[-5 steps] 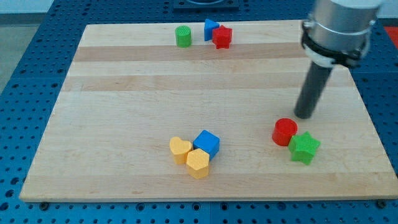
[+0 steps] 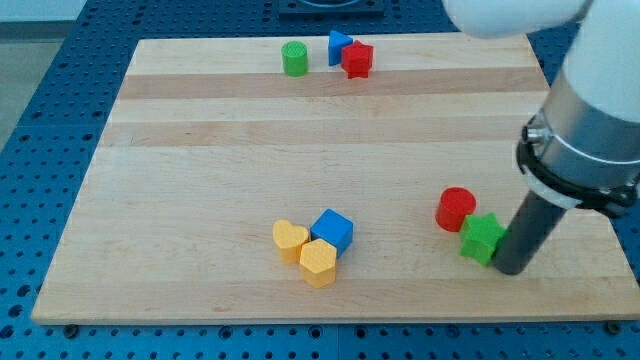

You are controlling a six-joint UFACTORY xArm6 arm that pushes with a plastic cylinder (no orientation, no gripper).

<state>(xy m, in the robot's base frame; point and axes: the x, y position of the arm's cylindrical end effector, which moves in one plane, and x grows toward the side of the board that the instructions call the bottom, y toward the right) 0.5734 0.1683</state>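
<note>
Where my tip (image 2: 510,268) met the table (image 2: 200,150), it stood against the right side of the green star block (image 2: 481,238).
No jaws existed to report; the red cylinder (image 2: 456,209) touched the star's upper left; yellow, blue and other blocks lay well apart.

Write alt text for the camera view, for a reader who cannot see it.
My tip touches the right side of a green star, with a red cylinder against the star's upper left. Two yellow blocks and a blue cube cluster at the wooden board's bottom centre.
</note>
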